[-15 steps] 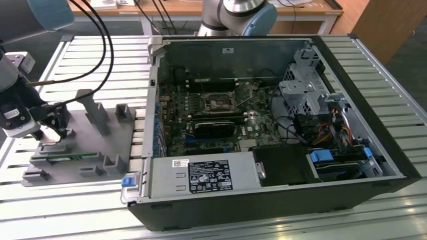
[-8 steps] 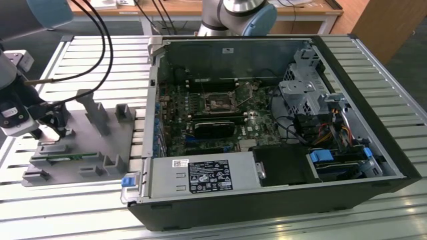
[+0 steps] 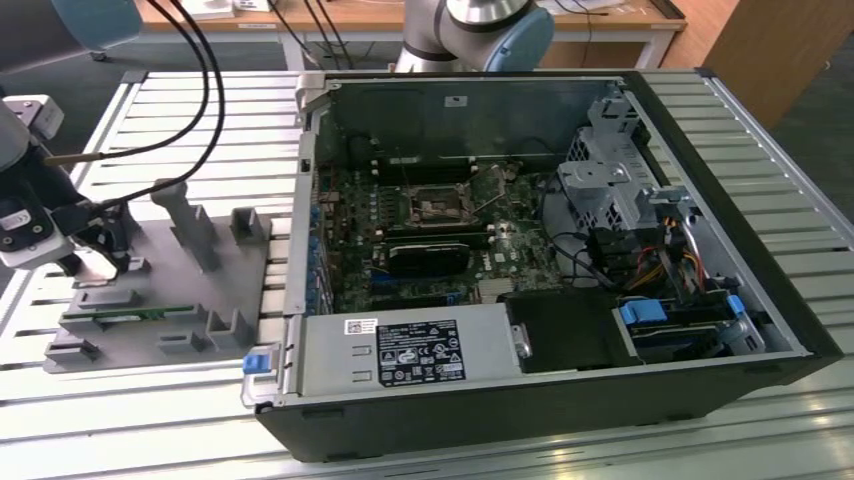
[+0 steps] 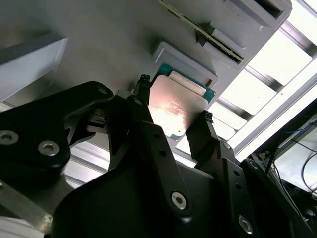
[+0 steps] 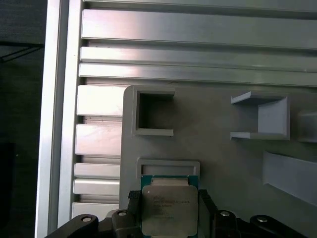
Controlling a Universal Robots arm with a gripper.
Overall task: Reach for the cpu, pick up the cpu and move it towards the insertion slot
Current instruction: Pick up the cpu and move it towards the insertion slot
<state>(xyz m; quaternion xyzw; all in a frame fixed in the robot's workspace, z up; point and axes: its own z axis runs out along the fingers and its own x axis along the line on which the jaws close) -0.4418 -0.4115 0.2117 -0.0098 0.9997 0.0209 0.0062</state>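
**Chip clamped at the fixture plate, well apart from the socket**

Ribbed aluminium slats made up the bench (image 3: 160, 100), pale and matt, with narrow grooves between them. On it, toward the exterior view's left, lay a grey plastic fixture plate (image 3: 187, 345), smooth-surfaced and studded with moulded blocks and open-walled pockets. A thin green memory stick (image 3: 127, 315) lay in one of its holders. To the exterior view's right stood an open black computer case (image 3: 747, 200). Its green circuit board was exposed, and the insertion slot (image 3: 437, 205), a small dark square in a shiny metal frame, sat near the board's middle.

The hand (image 3: 104, 262) hung low over the fixture plate. In the second wrist view its black fingers (image 4: 148, 129), blocky and bolted, pressed against two opposite edges of the cpu (image 4: 176, 106). The hand was thus closed only as far as the chip's width, grasping it. The cpu was a flat square with a dull silvery lid that caught a warm glare, edged by a green substrate. In the first wrist view it lay just beside a low grey rim (image 5: 168, 166) of the plate, with an empty square pocket (image 5: 152, 132) near it. The cpu was at the fixture plate, well apart from the insertion slot.
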